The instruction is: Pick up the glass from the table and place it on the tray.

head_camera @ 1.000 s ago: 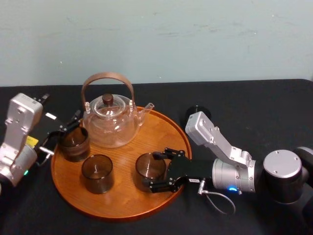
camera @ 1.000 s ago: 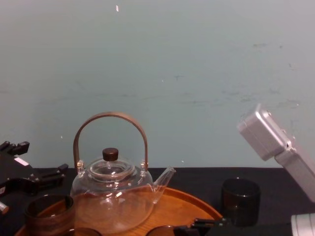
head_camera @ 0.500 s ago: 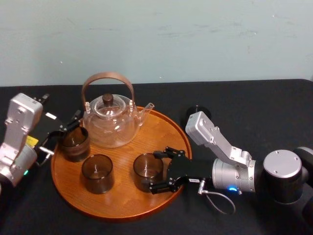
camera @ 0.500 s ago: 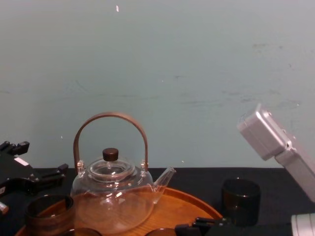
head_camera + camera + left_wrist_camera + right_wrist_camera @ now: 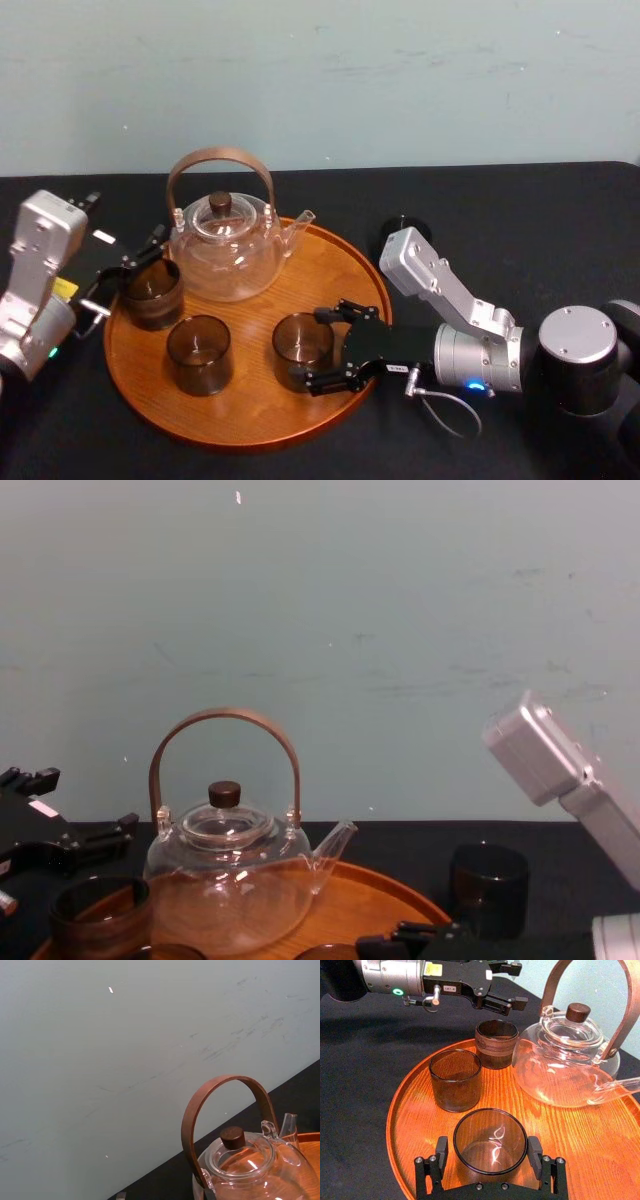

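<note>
Near the front right edge of the tray point(image 5: 250, 412), the glass point(image 5: 303, 345) stands upright on the wood with the right gripper point(image 5: 312, 347) around it. In the right wrist view its jaws are apart, each finger point(image 5: 441, 1150) just clear of the glass wall. A middle glass point(image 5: 198, 352) and a banded glass point(image 5: 152, 292) stand toward the tray's left edge. The left gripper point(image 5: 516, 985) sits spread just beside the banded one; whether they touch cannot be told. A glass teapot point(image 5: 225, 255) fills the tray's rear. On the table point(image 5: 520, 220), past the tray's right edge, a dark cup point(image 5: 488, 888) is mostly hidden behind the right arm in the head view. The chest view cuts off the tray's front.
</note>
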